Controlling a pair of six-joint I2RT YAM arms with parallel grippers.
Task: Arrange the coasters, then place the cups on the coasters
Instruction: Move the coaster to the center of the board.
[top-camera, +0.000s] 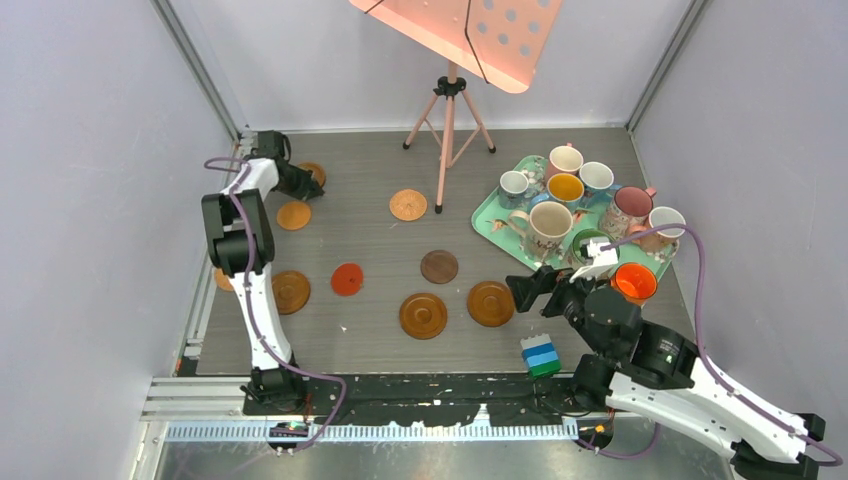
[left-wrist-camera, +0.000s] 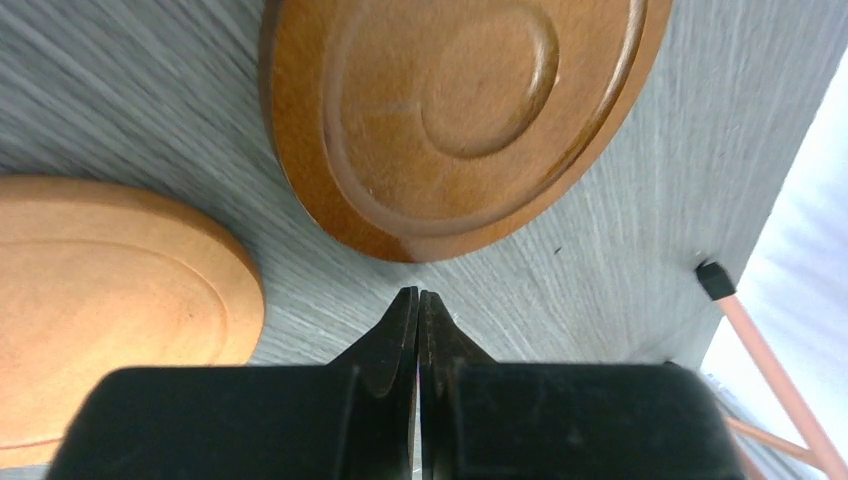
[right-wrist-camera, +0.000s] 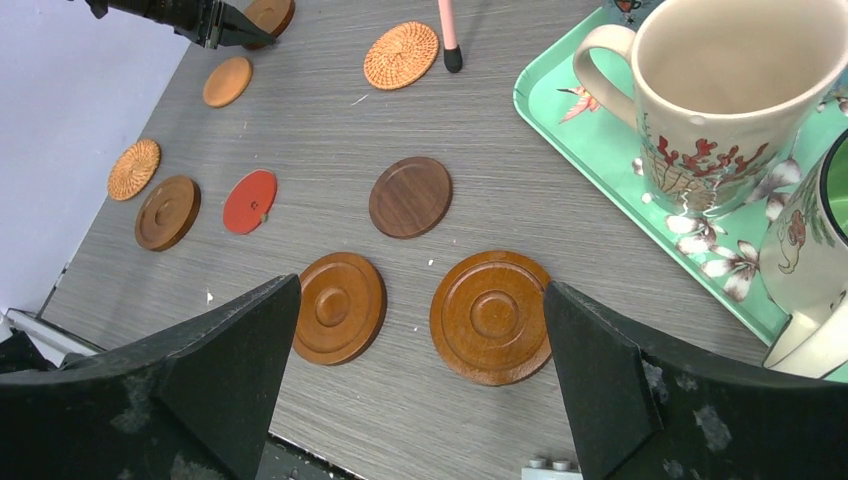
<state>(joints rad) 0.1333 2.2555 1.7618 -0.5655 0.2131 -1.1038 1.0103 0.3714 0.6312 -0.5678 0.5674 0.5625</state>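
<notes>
Several round coasters lie spread on the grey table, among them a red one (top-camera: 347, 279), a dark brown one (top-camera: 439, 266) and two grooved brown ones (top-camera: 423, 315) (top-camera: 490, 303). My left gripper (top-camera: 302, 186) is shut and empty at the far left, its tips (left-wrist-camera: 418, 296) just short of a grooved brown coaster (left-wrist-camera: 455, 110), with a tan coaster (left-wrist-camera: 110, 290) beside it. Over the near right, my right gripper (right-wrist-camera: 420, 290) stands open above the two grooved coasters (right-wrist-camera: 338, 305) (right-wrist-camera: 490, 315). Several cups stand on the mint tray (top-camera: 490, 222), the nearest an orange one.
A pink tripod stand (top-camera: 449, 120) rises at the back centre, one foot beside a woven coaster (top-camera: 408, 204). A blue and green block (top-camera: 540, 355) sits at the near edge by my right arm. Walls close in the left, back and right sides.
</notes>
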